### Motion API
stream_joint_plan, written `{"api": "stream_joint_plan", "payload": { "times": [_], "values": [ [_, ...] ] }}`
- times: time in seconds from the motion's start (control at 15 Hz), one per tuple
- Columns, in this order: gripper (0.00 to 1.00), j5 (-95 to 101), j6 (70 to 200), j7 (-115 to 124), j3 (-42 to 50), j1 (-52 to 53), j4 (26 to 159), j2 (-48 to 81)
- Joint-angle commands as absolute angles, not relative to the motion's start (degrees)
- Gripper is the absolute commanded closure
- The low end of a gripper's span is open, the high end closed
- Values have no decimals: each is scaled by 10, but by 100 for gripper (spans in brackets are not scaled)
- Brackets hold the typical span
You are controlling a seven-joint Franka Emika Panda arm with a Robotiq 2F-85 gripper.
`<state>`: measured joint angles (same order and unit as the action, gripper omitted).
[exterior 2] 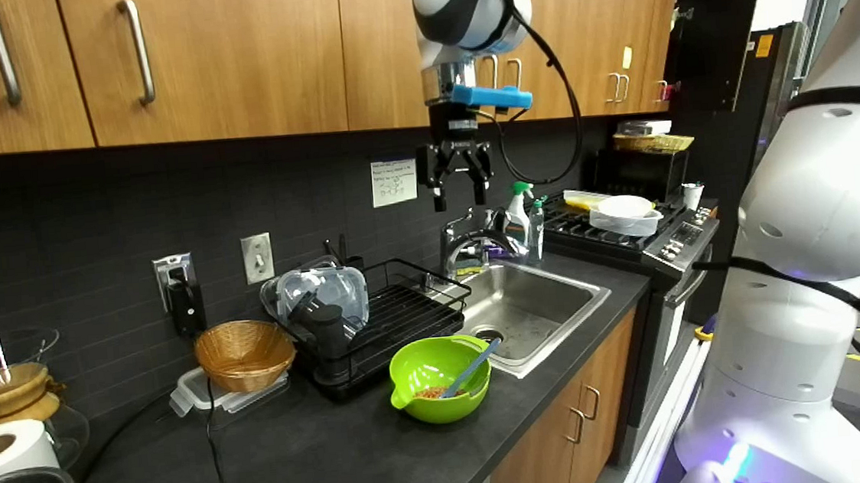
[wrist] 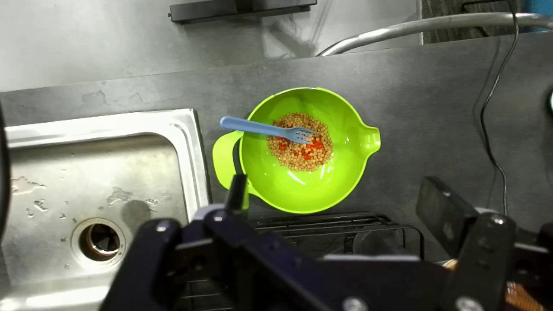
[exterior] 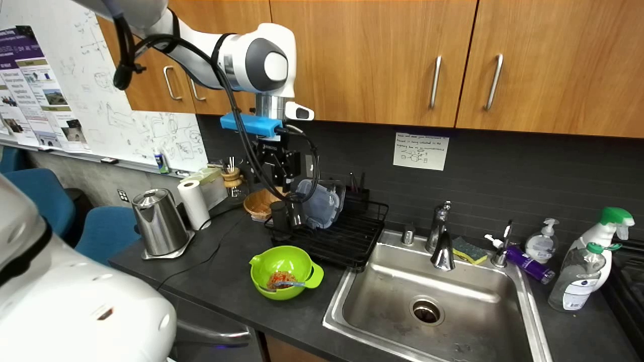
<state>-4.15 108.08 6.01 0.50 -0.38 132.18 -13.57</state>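
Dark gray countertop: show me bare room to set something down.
The countertop is bare between the lime-green plastic bowl and thin black cord, tight between the bowl's handle and the stainless-steel sink, and crowded around the black wire dish rack and brown wicker basket.

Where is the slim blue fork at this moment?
In the wrist view, the fork lies across the left rim of the round green bowl, over tan grains, handle towards the steel sink.
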Motion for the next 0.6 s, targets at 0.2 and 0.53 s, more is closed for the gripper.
{"api": "stream_joint_plan", "payload": {
  "times": [0.2,0.53],
  "values": [
    [0,-66,1130,52,7,-4,1366,-148],
    [0,-91,1193,51,8,-5,1437,-164]
  ]
}}
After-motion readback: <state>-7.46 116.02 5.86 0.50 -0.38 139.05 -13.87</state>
